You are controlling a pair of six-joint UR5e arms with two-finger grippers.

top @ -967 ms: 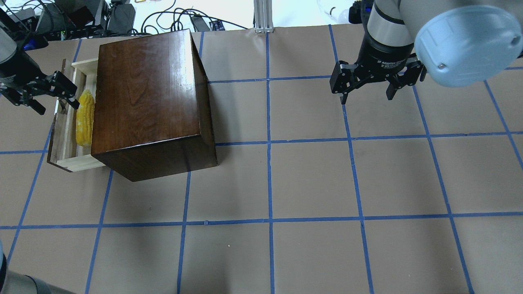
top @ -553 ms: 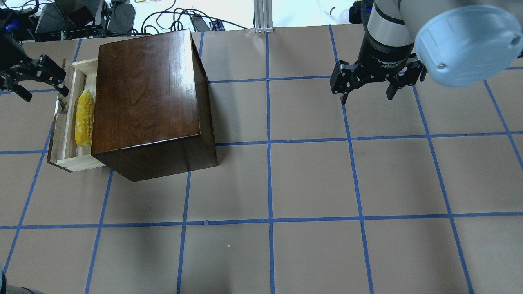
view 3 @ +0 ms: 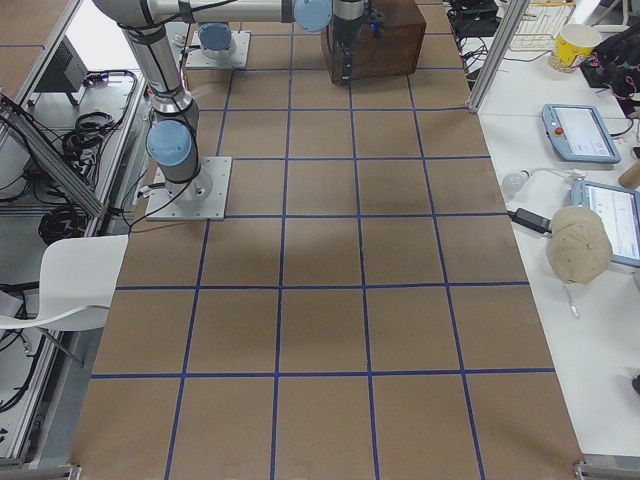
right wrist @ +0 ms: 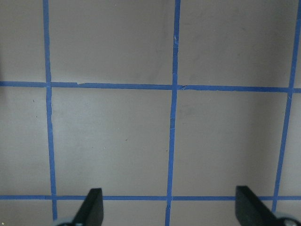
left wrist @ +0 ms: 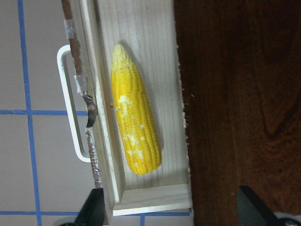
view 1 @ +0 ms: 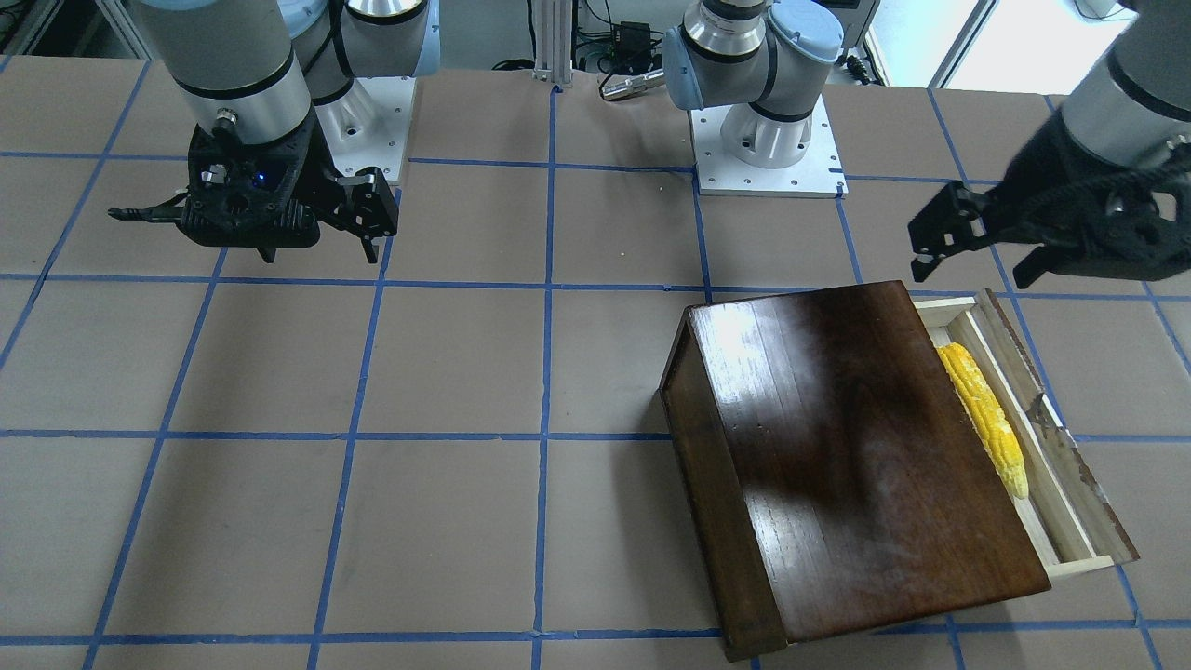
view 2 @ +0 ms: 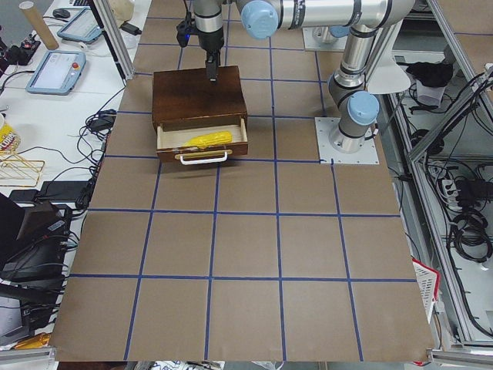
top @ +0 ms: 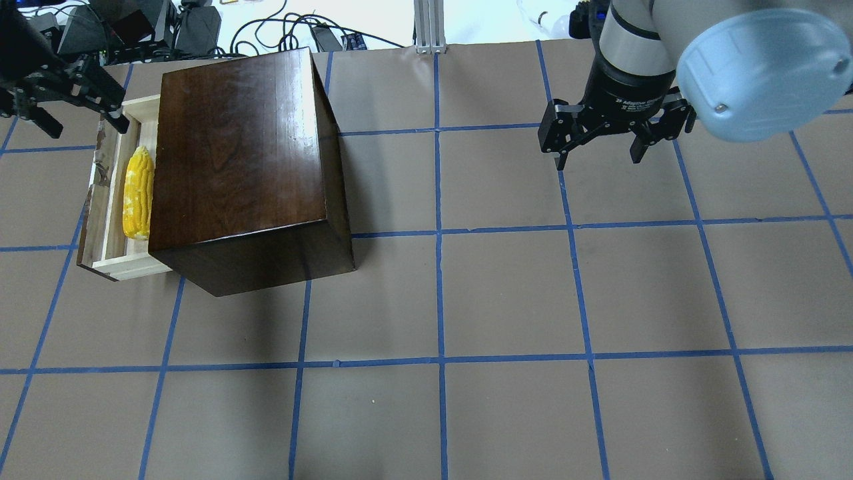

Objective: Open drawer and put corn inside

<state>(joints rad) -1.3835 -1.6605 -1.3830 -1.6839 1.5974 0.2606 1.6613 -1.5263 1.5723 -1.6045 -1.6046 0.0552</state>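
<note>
The drawer [top: 126,268] stands pulled out of the dark-brown cabinet [top: 240,153] at the table's far left. The yellow corn [top: 138,193] lies lengthwise inside it, close to its front panel. The corn also shows in the front view [view 1: 984,414] and in the left wrist view [left wrist: 134,134], beside the drawer's white handle [left wrist: 70,113]. My left gripper [top: 83,123] is open and empty, raised above the drawer's far end. My right gripper [top: 600,159] is open and empty, hovering over bare table at the far right.
Blue tape lines grid the brown table. Cables and equipment [top: 133,27] lie beyond the far edge, with an aluminium post [top: 430,27]. Both arm bases [view 1: 763,140] stand on white plates at the robot's side.
My left gripper has drawn away from the drawer front toward the table's far edge, still open. The corn, drawer and right arm have not moved.
</note>
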